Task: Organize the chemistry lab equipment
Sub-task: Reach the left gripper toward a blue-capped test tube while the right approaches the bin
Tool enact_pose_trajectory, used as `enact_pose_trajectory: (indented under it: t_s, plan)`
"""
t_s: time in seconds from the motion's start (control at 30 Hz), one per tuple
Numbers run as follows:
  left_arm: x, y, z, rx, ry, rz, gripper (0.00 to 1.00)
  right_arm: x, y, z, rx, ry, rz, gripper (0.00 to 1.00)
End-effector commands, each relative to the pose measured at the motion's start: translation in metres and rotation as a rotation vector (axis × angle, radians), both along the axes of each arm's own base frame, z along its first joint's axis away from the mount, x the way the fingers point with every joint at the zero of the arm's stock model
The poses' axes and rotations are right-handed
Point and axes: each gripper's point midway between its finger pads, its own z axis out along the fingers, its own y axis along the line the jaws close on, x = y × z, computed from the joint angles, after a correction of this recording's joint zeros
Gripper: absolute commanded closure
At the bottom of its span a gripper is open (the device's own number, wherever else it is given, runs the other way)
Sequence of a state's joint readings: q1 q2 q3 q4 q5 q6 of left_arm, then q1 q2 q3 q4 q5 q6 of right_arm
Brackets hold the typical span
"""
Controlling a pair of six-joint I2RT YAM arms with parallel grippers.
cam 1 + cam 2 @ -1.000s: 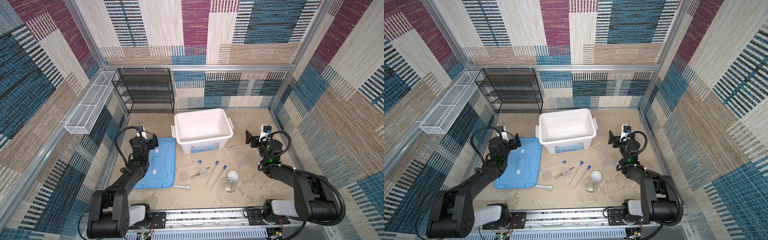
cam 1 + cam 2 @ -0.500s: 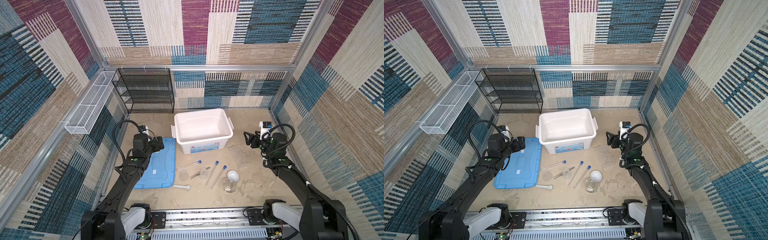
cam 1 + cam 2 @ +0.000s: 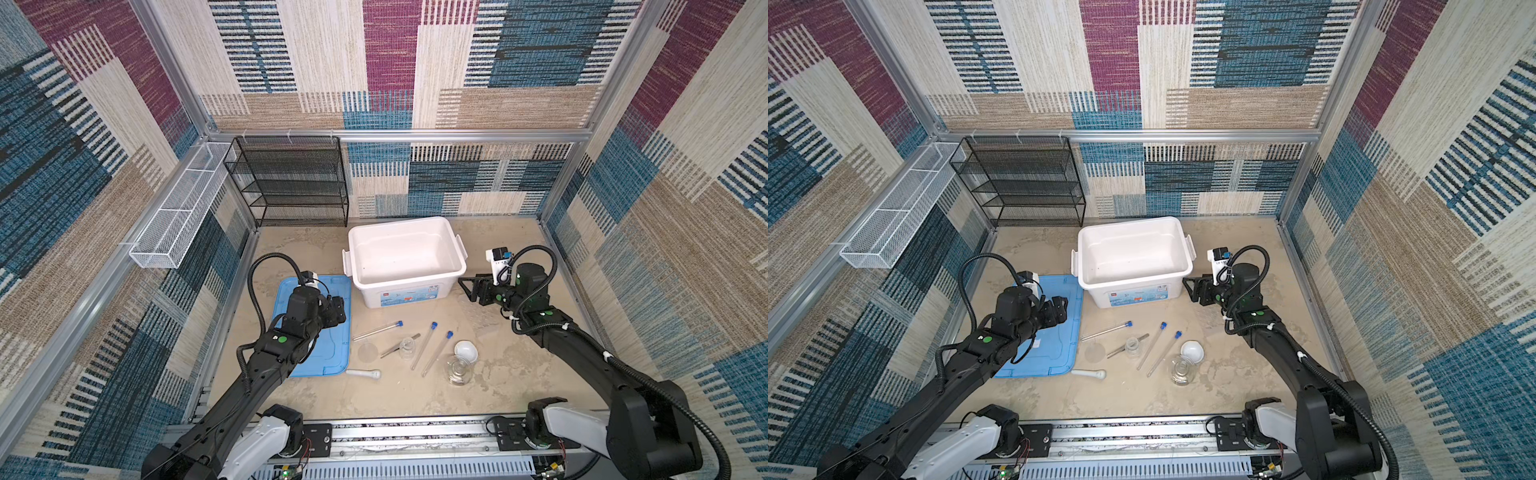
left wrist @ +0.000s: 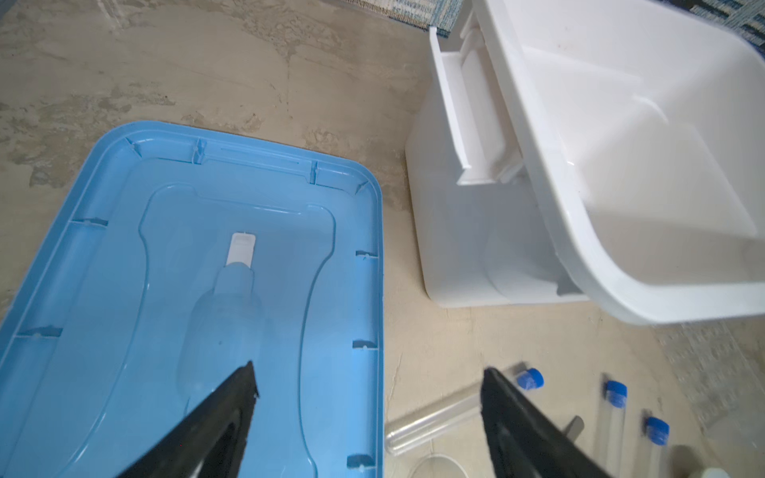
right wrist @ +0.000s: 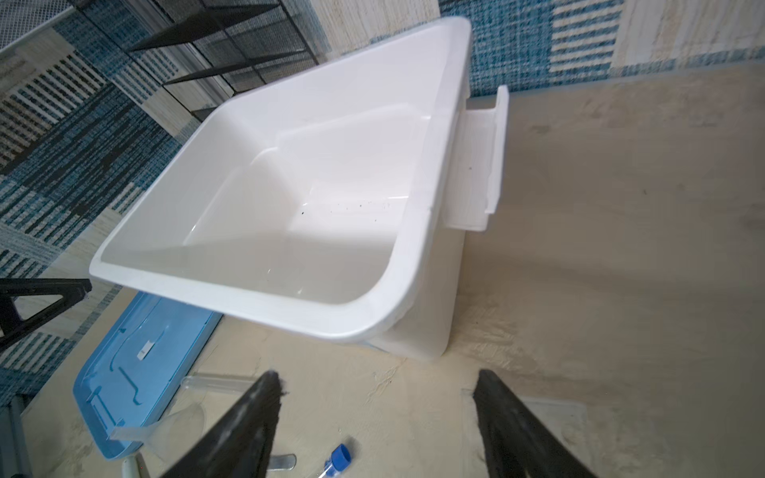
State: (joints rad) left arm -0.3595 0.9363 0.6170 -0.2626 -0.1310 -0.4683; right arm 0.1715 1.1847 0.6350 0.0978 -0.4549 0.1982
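1. Our left gripper (image 3: 338,311) hangs spread and empty over the blue lid (image 3: 328,357).
2. Our right gripper (image 3: 467,288) stands parted, holding nothing, just beside the white bin (image 3: 415,281).
3. We see the test tubes (image 3: 423,345), flasks (image 3: 459,370), tweezers (image 3: 390,351), white bowl (image 3: 465,350) and pestle (image 3: 363,373) lying on the table (image 3: 519,374) in front of the bin.

Open white bin (image 3: 405,257), blue lid (image 3: 332,351) beside, black wire rack (image 3: 291,183), mesh basket (image 3: 178,220)

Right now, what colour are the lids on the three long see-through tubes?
Blue. The test tube caps show best in the left wrist view.
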Motion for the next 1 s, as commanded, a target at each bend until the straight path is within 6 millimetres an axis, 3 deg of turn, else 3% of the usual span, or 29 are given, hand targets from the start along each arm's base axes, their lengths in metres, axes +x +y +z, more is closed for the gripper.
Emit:
enact_pose_trajectory:
  t_s: [0.0, 0.33, 0.5, 0.73, 0.97]
  plan:
    - [-0.012, -0.002, -0.011, -0.012, 0.043, 0.026, 0.16, -0.002, 0.008, 0.000, 0.007, 0.006, 0.025, 0.24]
    - [-0.032, -0.050, -0.033, 0.053, 0.135, -0.143, 0.28, -0.013, 0.023, -0.021, -0.065, 0.049, 0.086, 0.25]
    - [-0.040, -0.058, -0.045, 0.064, 0.179, -0.176, 0.33, -0.019, 0.024, -0.024, -0.074, 0.049, 0.091, 0.25]
    - [-0.042, -0.070, -0.037, 0.069, 0.176, -0.237, 0.36, -0.024, 0.027, -0.030, -0.077, 0.051, 0.108, 0.26]
    - [-0.044, -0.070, -0.041, 0.147, 0.226, -0.293, 0.40, -0.025, 0.027, -0.028, -0.092, 0.027, 0.117, 0.26]
